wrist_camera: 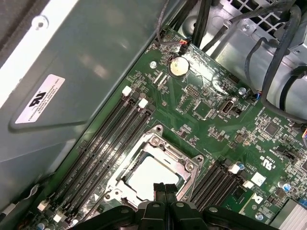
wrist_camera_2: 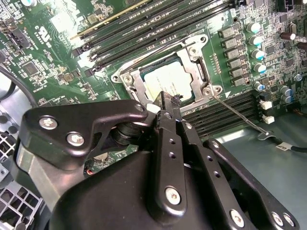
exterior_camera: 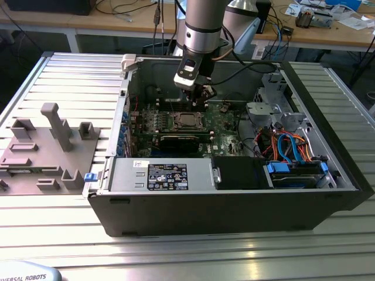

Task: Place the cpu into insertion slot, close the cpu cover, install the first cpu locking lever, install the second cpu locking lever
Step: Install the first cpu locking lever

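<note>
My gripper (wrist_camera_2: 168, 99) hangs right over one edge of the insertion slot (exterior_camera: 177, 122), its two matte black fingers pressed flat together with nothing between them. Whether the tips touch the metal, I cannot tell. The cpu (wrist_camera_2: 169, 79) lies flat in the slot, a smooth, pale silver square. The cpu cover (wrist_camera_2: 195, 67), a thin bright steel frame, lies down around it, and the chip shows through its window. A slim wire lever (wrist_camera_2: 238, 115) runs out from one socket corner, across the long black memory slots (wrist_camera_2: 144, 28), to a hooked end in front of the grey case wall. The green motherboard (wrist_camera: 211, 120) is crowded with small chips and capacitors. The open black computer case (exterior_camera: 234, 211) lies on a ribbed aluminium table (exterior_camera: 70, 76). Grey plastic fixtures (exterior_camera: 47, 146) stand at the exterior view's left, and wooden benches (exterior_camera: 135, 20) strewn with cables stand behind.
</note>
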`<state>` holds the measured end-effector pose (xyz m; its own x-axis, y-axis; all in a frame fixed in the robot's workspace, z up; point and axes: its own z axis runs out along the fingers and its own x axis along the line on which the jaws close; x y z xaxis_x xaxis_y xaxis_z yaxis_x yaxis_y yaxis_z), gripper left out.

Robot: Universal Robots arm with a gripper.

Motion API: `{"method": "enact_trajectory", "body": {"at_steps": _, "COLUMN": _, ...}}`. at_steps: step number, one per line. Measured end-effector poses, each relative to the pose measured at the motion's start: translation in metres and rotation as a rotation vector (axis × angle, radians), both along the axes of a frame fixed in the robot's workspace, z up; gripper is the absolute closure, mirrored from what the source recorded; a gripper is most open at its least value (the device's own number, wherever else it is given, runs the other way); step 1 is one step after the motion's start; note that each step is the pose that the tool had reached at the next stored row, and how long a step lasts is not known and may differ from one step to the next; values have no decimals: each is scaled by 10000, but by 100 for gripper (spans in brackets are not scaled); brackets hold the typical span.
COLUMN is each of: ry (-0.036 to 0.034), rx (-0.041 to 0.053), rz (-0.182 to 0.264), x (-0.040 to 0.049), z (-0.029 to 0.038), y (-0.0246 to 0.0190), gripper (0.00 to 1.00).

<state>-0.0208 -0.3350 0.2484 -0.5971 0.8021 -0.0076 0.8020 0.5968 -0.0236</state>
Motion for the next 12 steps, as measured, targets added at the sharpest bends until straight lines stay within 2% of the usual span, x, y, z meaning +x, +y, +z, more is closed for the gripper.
{"method": "enact_trajectory", "body": {"at_steps": 12, "ry": 0, "rx": 0, "rz": 206, "x": 0, "z": 0, "y": 0, "gripper": 89}}
